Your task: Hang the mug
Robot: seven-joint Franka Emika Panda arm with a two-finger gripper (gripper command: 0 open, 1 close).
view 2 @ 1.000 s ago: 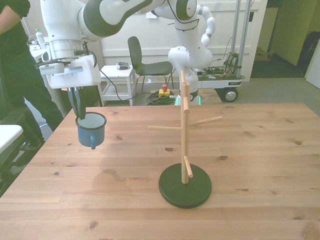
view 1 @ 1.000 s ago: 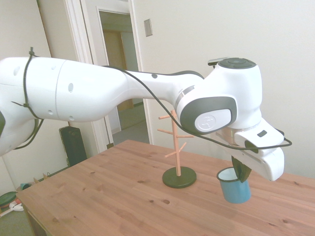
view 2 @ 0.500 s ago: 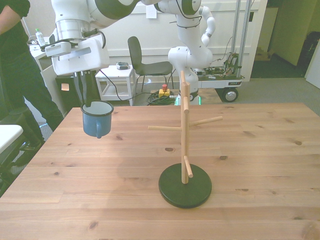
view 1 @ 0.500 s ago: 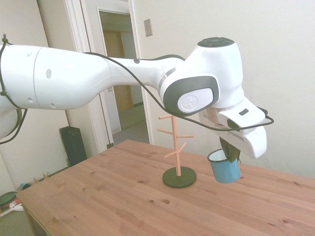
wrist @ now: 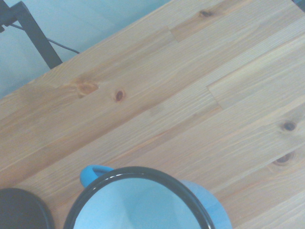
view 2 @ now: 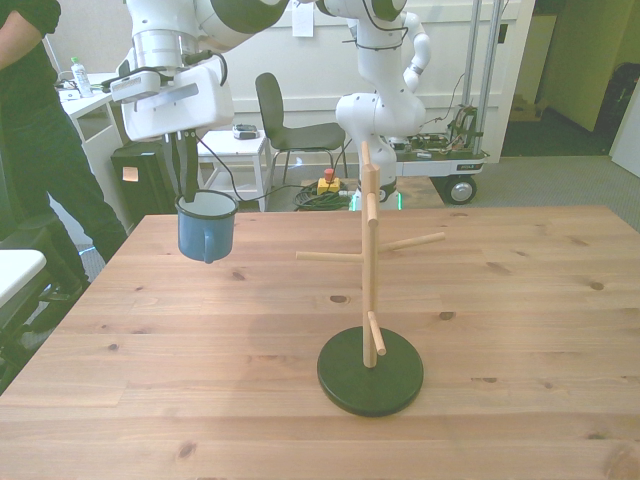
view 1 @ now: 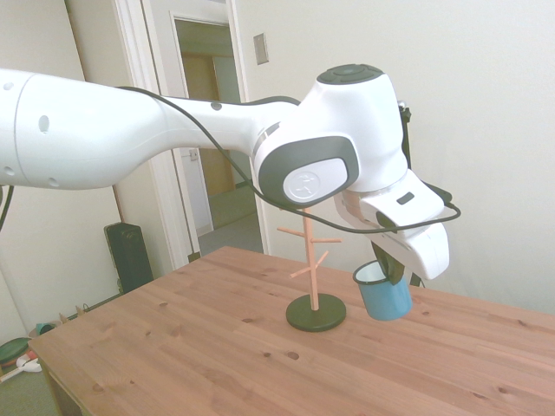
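You've got the mug (view 2: 207,226) clamped by its rim in the gripper (view 2: 188,190), dark fingers closed on the wall, one inside and one outside as far as the front view shows. The mug hangs right under the gripper, upright, well clear of the bench (view 2: 520,300).

The step in hand looks like carrying it over to the peg tree (view 2: 370,270). The tree stands well apart from the gripper, toward the front view's right, and its pegs sit about level with the mug or a bit lower.

To do this well:
- Watch the handle (wrist: 93,171). In the front view it faces the camera, and the wrist view shows it poking out beside the rim, with the tree's dark base (wrist: 21,210) at the frame edge.
- You'll likely need to turn the wrist so the handle loop faces a free peg end, then slide it on along the peg's line.
- The peg reaching toward the mug's side (view 2: 330,257) looks nearest.
- Keep the height until lined up, since the rim grip may slip if the mug bumps the trunk.

Arm pose: stretched out long over the bench in the side view, with the wrist (view 1: 347,173) bent down and the gripper pointing at the bench with a slight tilt.
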